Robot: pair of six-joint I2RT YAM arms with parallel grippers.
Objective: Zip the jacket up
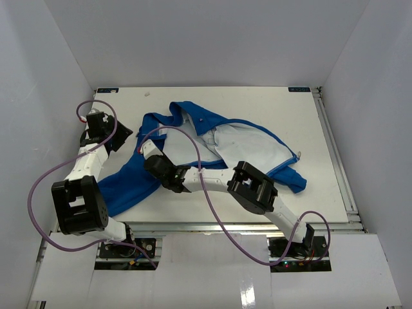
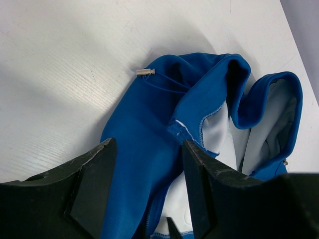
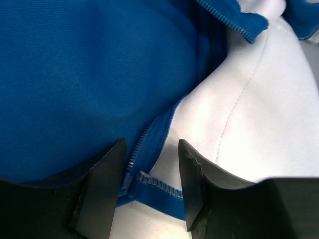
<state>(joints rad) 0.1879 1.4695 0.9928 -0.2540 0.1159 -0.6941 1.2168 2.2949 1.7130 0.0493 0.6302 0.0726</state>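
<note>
The bright-blue jacket (image 1: 132,185) lies open and rumpled on the white table (image 1: 257,103), its pale lining (image 1: 248,145) facing up. My left gripper (image 1: 122,138) is open at the jacket's left edge; in the left wrist view it (image 2: 148,149) hovers over blue cloth (image 2: 134,129). A drawstring's metal tip (image 2: 145,72) lies on the table. My right gripper (image 1: 153,165) reaches across to the jacket's lower left. In the right wrist view it (image 3: 151,149) is open, straddling the lower end of the zipper teeth (image 3: 142,139) beside the hem (image 3: 159,188), gripping nothing.
White walls enclose the table on three sides. A metal rail (image 1: 335,154) runs along the right edge. Purple cables (image 1: 38,187) loop off both arms. The right arm's forearm (image 1: 254,187) lies over the jacket's lower part.
</note>
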